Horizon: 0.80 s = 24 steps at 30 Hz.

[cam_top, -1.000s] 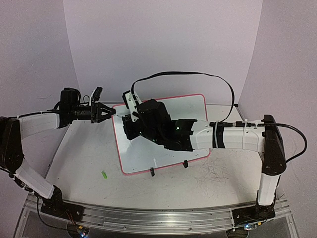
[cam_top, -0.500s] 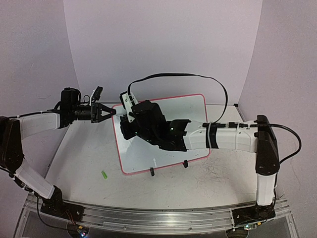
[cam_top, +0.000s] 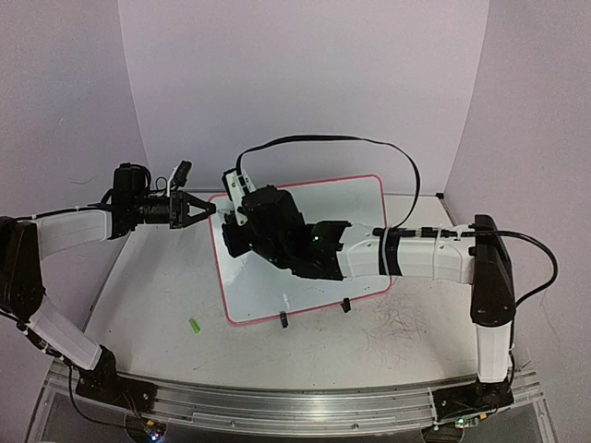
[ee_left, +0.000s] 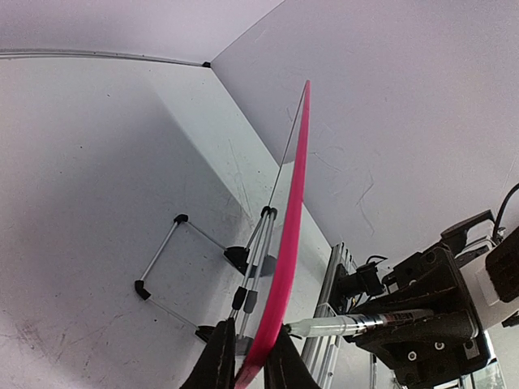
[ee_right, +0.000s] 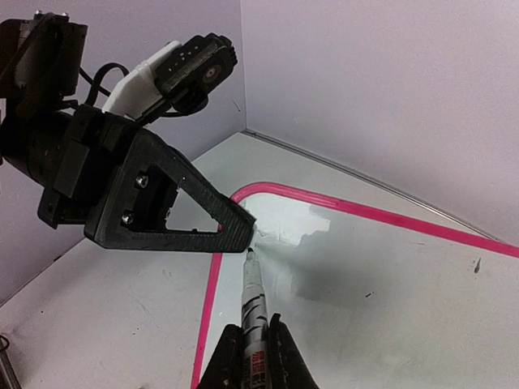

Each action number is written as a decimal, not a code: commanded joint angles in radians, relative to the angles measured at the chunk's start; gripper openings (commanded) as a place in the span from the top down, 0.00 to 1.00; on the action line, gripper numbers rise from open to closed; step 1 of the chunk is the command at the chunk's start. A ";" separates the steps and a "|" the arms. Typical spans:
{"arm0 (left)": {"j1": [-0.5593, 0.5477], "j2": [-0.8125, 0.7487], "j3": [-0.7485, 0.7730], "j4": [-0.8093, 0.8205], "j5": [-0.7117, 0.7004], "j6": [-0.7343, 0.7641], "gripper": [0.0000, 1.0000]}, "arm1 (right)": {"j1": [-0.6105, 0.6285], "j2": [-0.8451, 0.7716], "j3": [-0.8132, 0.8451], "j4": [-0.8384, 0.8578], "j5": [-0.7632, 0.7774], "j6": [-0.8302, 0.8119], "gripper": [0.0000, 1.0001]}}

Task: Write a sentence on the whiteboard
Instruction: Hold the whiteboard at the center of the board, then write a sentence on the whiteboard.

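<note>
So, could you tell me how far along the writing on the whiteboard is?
Done: left gripper clamps the whiteboard, right gripper grips the marker. In hand: marker tip sits at the board's top-left corner. Left: no writing shows yet, so the whole sentence.

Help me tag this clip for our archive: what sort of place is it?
Probably a robotics lab test cell: left arm and right arm bolted to an aluminium rail at a scuffed table, plain lilac backdrop all round, a propped whiteboard, a marker in the right gripper.
</note>
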State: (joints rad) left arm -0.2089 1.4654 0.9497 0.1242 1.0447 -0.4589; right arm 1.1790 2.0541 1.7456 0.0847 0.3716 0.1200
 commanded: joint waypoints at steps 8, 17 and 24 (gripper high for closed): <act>-0.004 -0.037 0.017 0.035 0.014 0.021 0.88 | 0.006 0.037 0.059 -0.021 0.043 -0.002 1.00; -0.004 -0.039 0.016 0.035 0.015 0.022 0.89 | 0.005 0.034 0.037 -0.037 0.045 0.017 1.00; -0.004 -0.039 0.016 0.036 0.015 0.022 0.90 | 0.006 0.030 0.010 -0.041 0.032 0.033 1.00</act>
State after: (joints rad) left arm -0.2089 1.4651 0.9497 0.1249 1.0439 -0.4332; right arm 1.1809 2.0758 1.7607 0.0513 0.3928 0.1358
